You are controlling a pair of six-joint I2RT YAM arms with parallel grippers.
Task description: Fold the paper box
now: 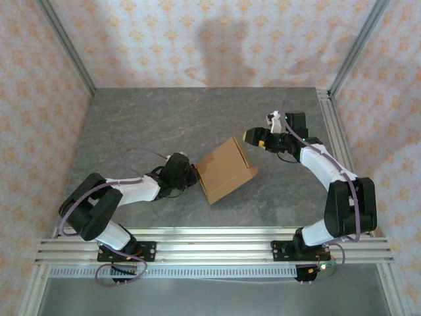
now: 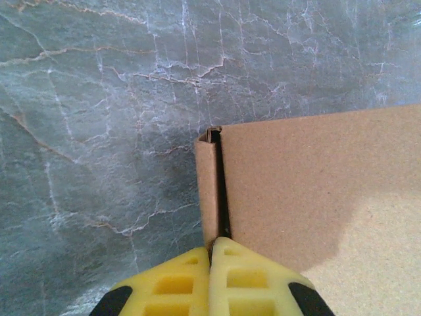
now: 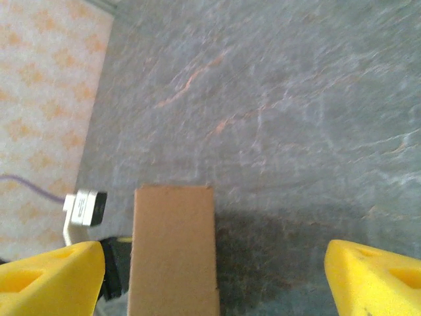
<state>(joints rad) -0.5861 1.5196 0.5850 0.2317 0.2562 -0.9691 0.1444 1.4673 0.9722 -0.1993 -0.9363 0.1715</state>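
The paper box (image 1: 227,170) is a brown, shallow folded box lying askew in the middle of the table. My left gripper (image 1: 195,176) is at its left corner. In the left wrist view the yellow fingertips (image 2: 227,263) are pressed together on the edge of a thin side wall (image 2: 207,191), beside the lid panel (image 2: 316,178). My right gripper (image 1: 253,137) hovers just off the box's far right corner. Its jaws are wide apart (image 3: 214,280), and the box's narrow face (image 3: 174,250) stands between them, nearer the left finger (image 3: 52,276), touching neither.
The grey marbled table (image 1: 164,125) has patterned walls on three sides and a metal rail (image 1: 210,247) along the near edge. The left arm's wrist (image 3: 85,207) shows beyond the box in the right wrist view.
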